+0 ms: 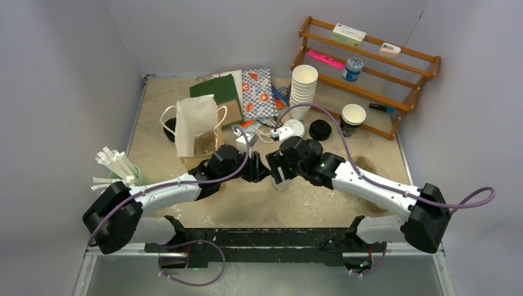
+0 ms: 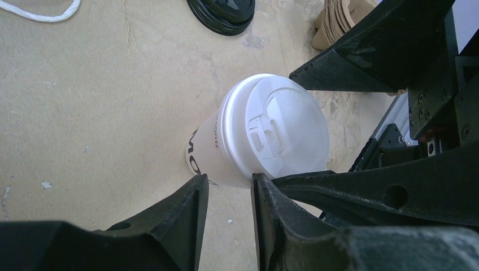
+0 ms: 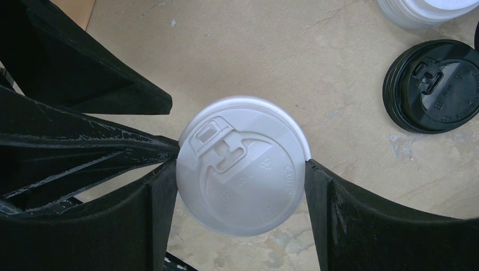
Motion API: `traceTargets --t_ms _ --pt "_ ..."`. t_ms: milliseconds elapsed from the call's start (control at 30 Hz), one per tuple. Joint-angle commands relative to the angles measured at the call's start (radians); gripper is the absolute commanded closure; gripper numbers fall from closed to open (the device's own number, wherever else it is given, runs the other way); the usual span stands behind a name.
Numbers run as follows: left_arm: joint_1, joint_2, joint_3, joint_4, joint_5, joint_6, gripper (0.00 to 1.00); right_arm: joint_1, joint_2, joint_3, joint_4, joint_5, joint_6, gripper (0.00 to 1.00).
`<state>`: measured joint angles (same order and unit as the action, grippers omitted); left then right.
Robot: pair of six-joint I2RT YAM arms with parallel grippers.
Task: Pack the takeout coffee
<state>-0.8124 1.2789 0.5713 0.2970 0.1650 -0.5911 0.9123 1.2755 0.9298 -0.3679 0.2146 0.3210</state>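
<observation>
Right gripper: closed on the white-lidded cup, one finger at each side of the lid rim. The cup stands upright on the counter, at its middle between the two arms.

Left gripper: jaws narrowly apart, nothing between them, tips just beside the cup wall.

Progress: early, in my judgement. One cup is gripped but not lifted. The black lid lies apart behind it; whether a cup sits beneath cannot be told. The white bag holds nothing that can be seen.

Clearance: both arms crowd the cup. The way left toward the bag is bare sand-coloured surface. The stack of white cups and the wooden rack stand well behind.
</observation>
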Motion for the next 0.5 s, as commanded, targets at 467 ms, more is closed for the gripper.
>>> traceTargets --t_ms 467 --pt "-0.001 0.034 0.068 -0.124 -0.022 0.045 0.65 0.029 0.048 -0.092 -0.099 -0.137 0.067 0.41"
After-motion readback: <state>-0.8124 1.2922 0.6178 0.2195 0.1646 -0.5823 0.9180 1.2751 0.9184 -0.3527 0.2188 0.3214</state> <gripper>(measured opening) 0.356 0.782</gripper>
